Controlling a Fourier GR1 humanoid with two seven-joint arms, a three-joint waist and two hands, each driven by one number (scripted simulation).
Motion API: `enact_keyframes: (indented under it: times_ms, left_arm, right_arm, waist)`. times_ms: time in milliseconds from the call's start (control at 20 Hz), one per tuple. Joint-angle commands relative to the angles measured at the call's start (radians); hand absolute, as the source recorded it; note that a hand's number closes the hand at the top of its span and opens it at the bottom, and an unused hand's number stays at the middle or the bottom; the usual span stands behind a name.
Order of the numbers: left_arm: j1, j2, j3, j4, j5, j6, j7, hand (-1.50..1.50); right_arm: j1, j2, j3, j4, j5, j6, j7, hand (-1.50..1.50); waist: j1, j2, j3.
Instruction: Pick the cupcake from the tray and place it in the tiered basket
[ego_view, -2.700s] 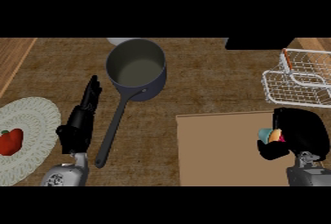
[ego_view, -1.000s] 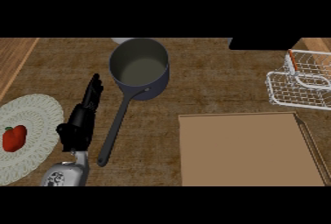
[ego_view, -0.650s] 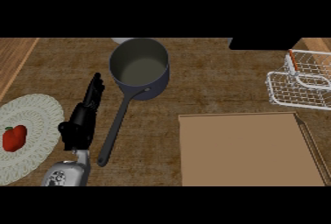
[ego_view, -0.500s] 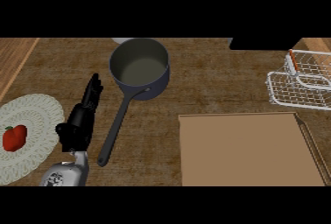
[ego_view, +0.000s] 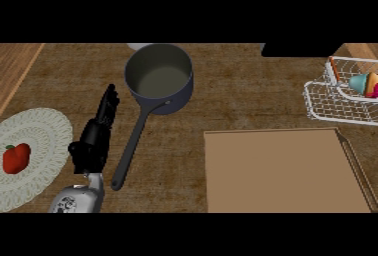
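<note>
Head view, looking steeply down at the surface (ego_view: 244, 90). At the far right of the frame, upper half, you see the wire basket (ego_view: 317, 102), its two tiers stepped one above the other in the picture. The cupcake (ego_view: 363, 84) sits inside the upper tier, teal wrapper to the left and pink and orange beside it, partly cut off by the right edge of the frame. The tray (ego_view: 280, 170), a plain brown rectangle, fills the lower right, just below the basket and apart from it.

The one hand you can see is the left hand (ego_view: 94, 140), at lower left of centre. Its fingers are straight and point towards the top of the frame, and it has hold of nothing. Its grey forearm (ego_view: 74, 201) enters from the lower edge.

Just right of the hand lies the pot (ego_view: 159, 75), its round bowl at upper centre, its long handle (ego_view: 129, 150) running down and left beside the fingers without touching them. At the left edge a pale plate (ego_view: 46, 125) carries a red pepper (ego_view: 16, 158)
</note>
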Motion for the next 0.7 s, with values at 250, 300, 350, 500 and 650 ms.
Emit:
enact_keyframes:
  times_ms: [250,300,350,500,650]
  left_arm:
    - [0.058,-0.013,-0.038,-0.084,-0.016,0.006,0.037,0.0]
    - [0.028,-0.019,-0.007,0.02,-0.005,0.019,-0.035,0.0]
    - [-0.007,0.013,0.022,-0.014,0.013,-0.008,0.028,0.0]
    - [0.015,0.009,0.016,0.004,0.013,-0.01,-0.006,0.0]
    - [-0.016,0.021,0.049,0.038,0.023,-0.008,-0.013,0.0]
  right_arm:
    - [-0.014,-0.093,-0.211,-0.026,-0.133,-0.137,0.065,-1.5]
    - [0.016,-0.094,-0.236,-0.079,-0.153,-0.095,0.109,-1.5]
    - [0.033,-0.12,-0.262,-0.05,-0.175,-0.111,0.078,-1.5]
    - [0.069,-0.182,-0.376,-0.059,-0.258,-0.056,0.114,-1.5]
    - [0.197,-0.206,-0.517,-0.08,-0.362,-0.011,0.033,-1.5]
  waist:
    - [-0.002,-0.005,0.0]
    - [-0.022,-0.005,-0.001]
    - [-0.015,-0.004,0.0]
    - [-0.024,-0.006,-0.001]
    - [-0.045,-0.007,0.0]
